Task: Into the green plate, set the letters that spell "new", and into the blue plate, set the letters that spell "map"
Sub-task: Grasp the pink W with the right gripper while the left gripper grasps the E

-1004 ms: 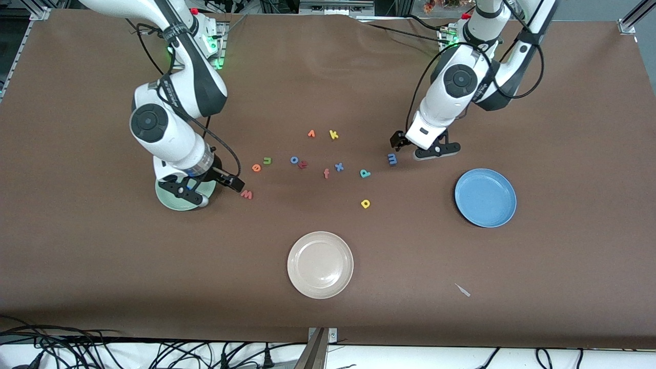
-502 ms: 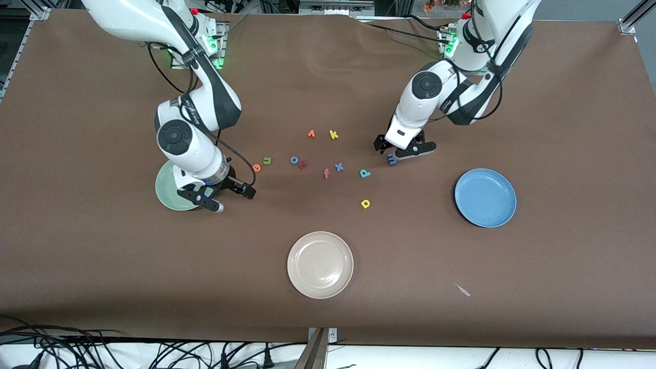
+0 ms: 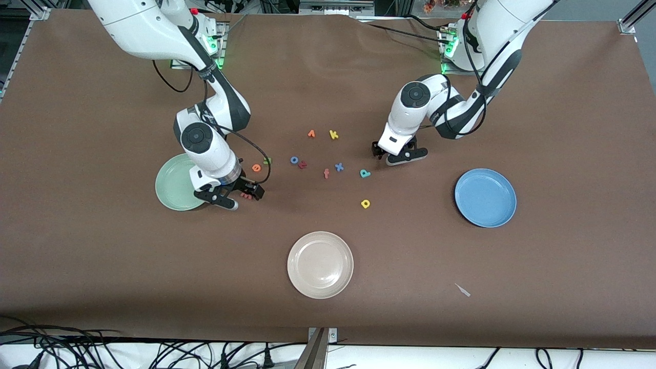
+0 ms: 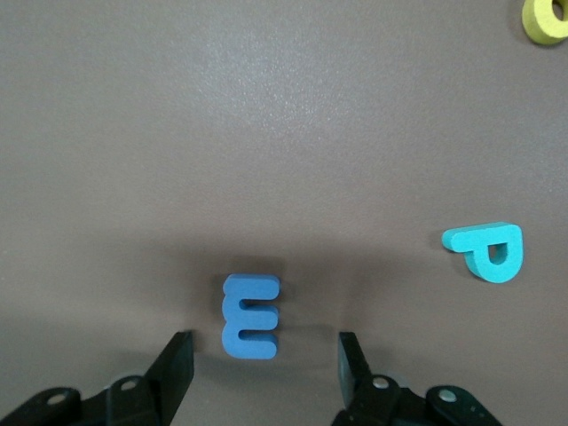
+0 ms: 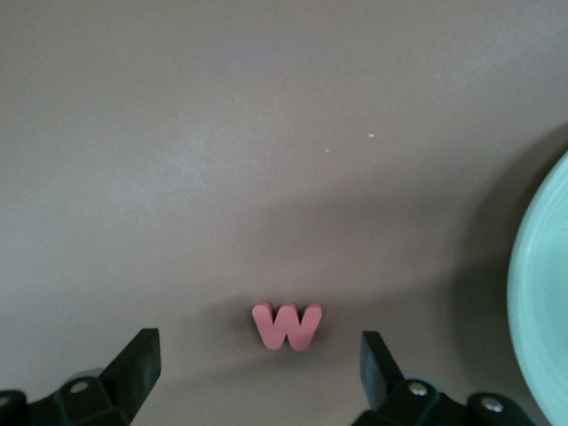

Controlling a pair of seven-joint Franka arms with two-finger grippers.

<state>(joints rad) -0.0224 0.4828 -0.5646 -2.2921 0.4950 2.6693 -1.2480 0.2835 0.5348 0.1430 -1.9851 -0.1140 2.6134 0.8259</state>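
Note:
My left gripper (image 3: pixel 393 158) is low over the table, open around the blue m (image 4: pixel 251 316). The m lies flat between the fingers (image 4: pixel 177 359) with a gap on each side. My right gripper (image 3: pixel 242 197) is open above the salmon w (image 5: pixel 287 326), touching nothing, beside the green plate (image 3: pixel 171 189). The orange e (image 3: pixel 256 167) and green n (image 3: pixel 267 161) lie a little farther from the camera than the w. The teal p (image 3: pixel 364 173) and yellow a (image 3: pixel 365 204) lie between the m and the cream plate.
A cream plate (image 3: pixel 320 265) sits nearest the camera at mid-table. Loose letters lie in the middle: yellow k (image 3: pixel 333 135), orange v shape (image 3: pixel 311 134), blue o (image 3: pixel 294 160), salmon f (image 3: pixel 326 173), blue x (image 3: pixel 339 166). A small pale scrap (image 3: pixel 463 290) lies near the front edge.
The right gripper moved off the green plate and came down toward the w. The left gripper shifted over the m and lowered, and its fingers have drawn closer together.

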